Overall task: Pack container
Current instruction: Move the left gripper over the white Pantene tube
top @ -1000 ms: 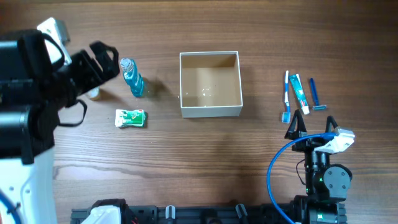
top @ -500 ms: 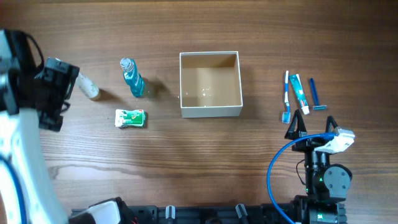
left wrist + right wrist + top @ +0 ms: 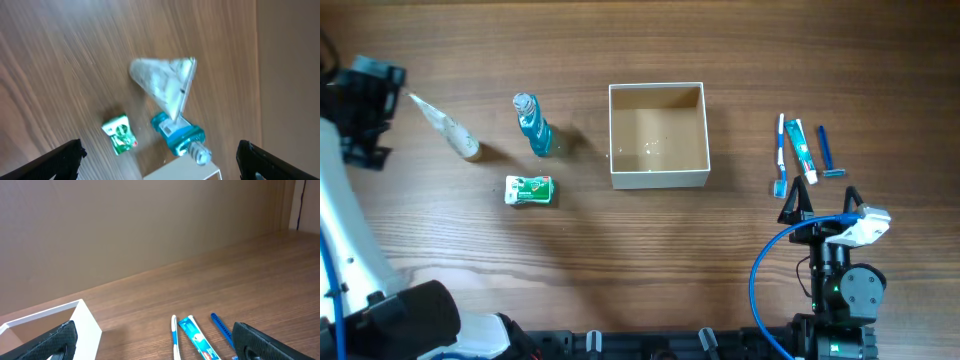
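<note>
Both grippers stand with jaws spread wide and nothing between them. The left gripper (image 3: 367, 105) hangs over the far left of the table (image 3: 620, 250), well apart from the container. The right gripper (image 3: 825, 203) sits low at the near right, its fingers pointing to the far side.

Brown wood with a long grain covers the whole tabletop. Behind its far edge, the right wrist view shows a plain tan wall (image 3: 125, 225).

The left arm's white body (image 3: 345, 230) fills the left edge, and a blue cable (image 3: 760, 275) loops beside the right arm. The container (image 3: 658, 179), a square white-walled box with a tan inside, sits near the middle of the table, a little to the far side.

Left of it is a clear bottle of blue liquid (image 3: 532, 126), which comes between the container and a pale tube (image 3: 445, 125) with a tan cap; that tube stands upright on its cap just right of the left gripper. Nearer than the bottle lies a small green-and-white packet (image 3: 530, 190).

Right of the container, side by side, lie a white-and-blue toothbrush (image 3: 781, 155), a teal toothpaste tube (image 3: 802, 148) and a blue razor (image 3: 827, 150). The toothbrush's near end is just beside the right gripper's fingers.
</note>
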Controlling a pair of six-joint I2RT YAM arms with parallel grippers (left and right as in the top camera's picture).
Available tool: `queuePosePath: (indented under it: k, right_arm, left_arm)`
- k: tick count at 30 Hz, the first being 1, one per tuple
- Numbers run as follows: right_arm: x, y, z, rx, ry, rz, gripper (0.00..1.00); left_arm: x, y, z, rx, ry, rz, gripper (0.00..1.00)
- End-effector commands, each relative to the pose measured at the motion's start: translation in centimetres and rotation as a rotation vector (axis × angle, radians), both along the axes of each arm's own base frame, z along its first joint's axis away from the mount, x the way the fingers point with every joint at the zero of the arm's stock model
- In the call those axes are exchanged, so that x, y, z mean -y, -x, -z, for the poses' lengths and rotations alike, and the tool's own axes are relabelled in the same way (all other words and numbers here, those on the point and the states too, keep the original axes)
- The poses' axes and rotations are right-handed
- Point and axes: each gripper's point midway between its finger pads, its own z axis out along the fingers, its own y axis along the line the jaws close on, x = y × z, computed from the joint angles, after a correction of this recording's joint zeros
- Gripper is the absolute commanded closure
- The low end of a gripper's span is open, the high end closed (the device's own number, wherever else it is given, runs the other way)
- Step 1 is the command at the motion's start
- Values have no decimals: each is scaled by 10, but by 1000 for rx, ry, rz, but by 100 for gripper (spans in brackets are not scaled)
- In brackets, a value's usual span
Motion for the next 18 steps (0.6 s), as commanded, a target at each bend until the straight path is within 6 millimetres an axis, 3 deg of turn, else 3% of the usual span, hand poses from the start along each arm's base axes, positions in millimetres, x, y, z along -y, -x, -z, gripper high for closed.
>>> queuePosePath:
  k: [1,7,12,18]
  right_arm:
    - [0,0,0,1,7,0,0]
    - [0,0,0,0,7,0,0]
    - [0,0,0,1,7,0,0]
    - [0,0,0,0,7,0,0]
  left_arm:
    - [-12,9,-3,-10,-25,15,0]
    - [14,-17,-13,123,109,117,0]
    - [27,-43,-28,227,73,210,1]
    - [26,-39,-20,118,-5,108,1]
